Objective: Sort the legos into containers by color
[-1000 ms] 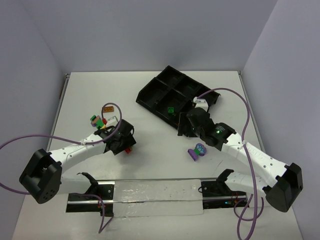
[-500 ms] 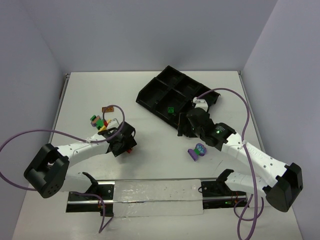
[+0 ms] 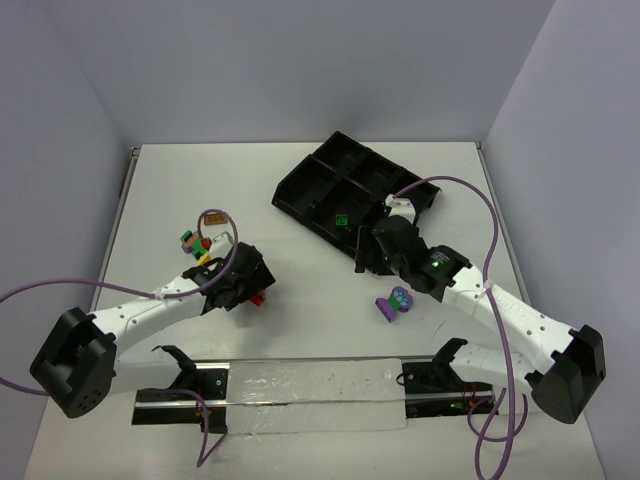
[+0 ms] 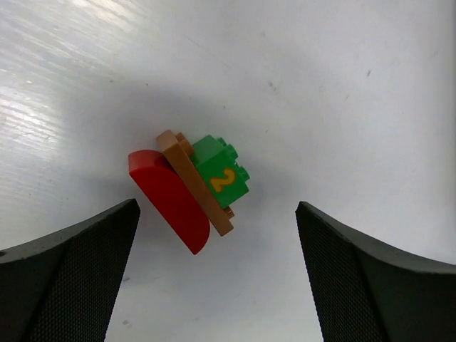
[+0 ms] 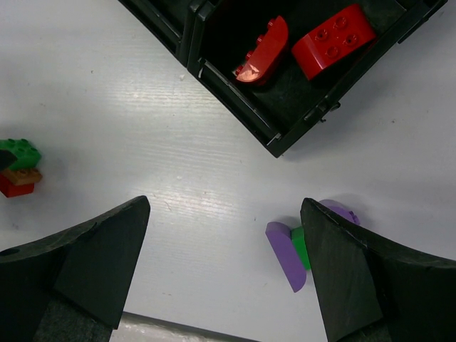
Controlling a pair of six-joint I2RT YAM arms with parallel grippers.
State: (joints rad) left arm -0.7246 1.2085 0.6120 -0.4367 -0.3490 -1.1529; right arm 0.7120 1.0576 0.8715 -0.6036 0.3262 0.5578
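The left gripper hangs with jaws apart astride a red, tan and green stack left of the worktop's middle. The right gripper, also apart, hovers at the near corner of the tray, toward the far right. Two red bricks lie inside, and a purple piece lies outside

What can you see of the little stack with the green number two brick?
The stack is three plastic pieces joined: a red curved brick, a tan plate and a green brick printed with a yellow 2. It lies on its side on the white table, between the open jaws of the left tool, touching neither.
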